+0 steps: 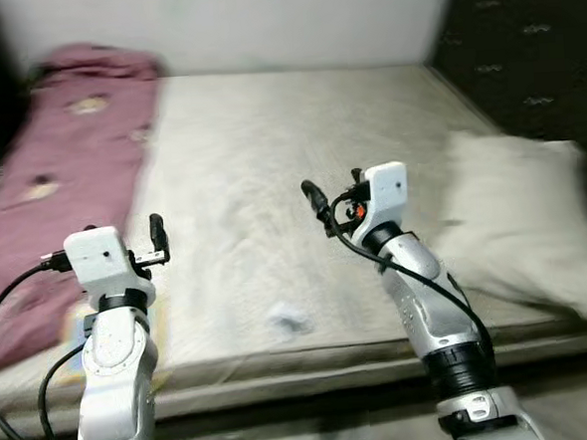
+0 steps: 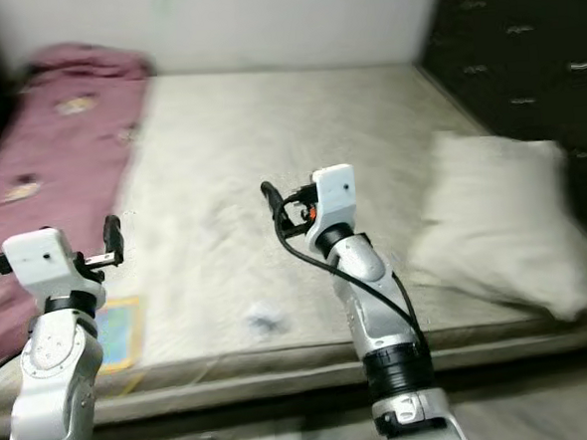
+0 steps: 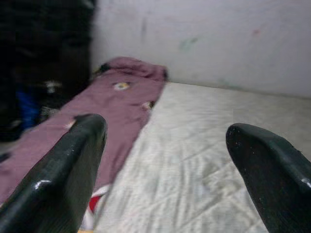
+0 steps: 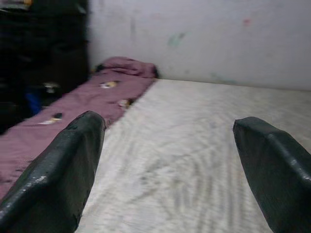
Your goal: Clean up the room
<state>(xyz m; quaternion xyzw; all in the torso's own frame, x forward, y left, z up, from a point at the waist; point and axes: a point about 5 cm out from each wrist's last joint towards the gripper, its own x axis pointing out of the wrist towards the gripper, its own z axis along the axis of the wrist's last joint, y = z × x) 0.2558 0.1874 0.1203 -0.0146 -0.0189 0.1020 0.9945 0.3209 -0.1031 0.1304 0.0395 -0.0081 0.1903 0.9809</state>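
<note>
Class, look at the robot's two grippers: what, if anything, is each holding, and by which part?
Nothing. The left gripper and right gripper are both open above the mattress.

One of nearly everything here, two claws!
One bed (image 1: 271, 181), one maroon blanket (image 1: 62, 184), one white pillow (image 1: 518, 216), one small crumpled scrap (image 1: 288, 320), plus left claw (image 1: 156, 240) and right claw (image 1: 314, 201).

We see a cream mattress (image 1: 301, 180) with a mauve blanket (image 1: 62, 184) dotted with small pale motifs. Our pillow (image 1: 523, 221) is off-white, the wall (image 1: 262, 22) white, and the side panel (image 1: 532, 46) black with faint pale marks.
</note>
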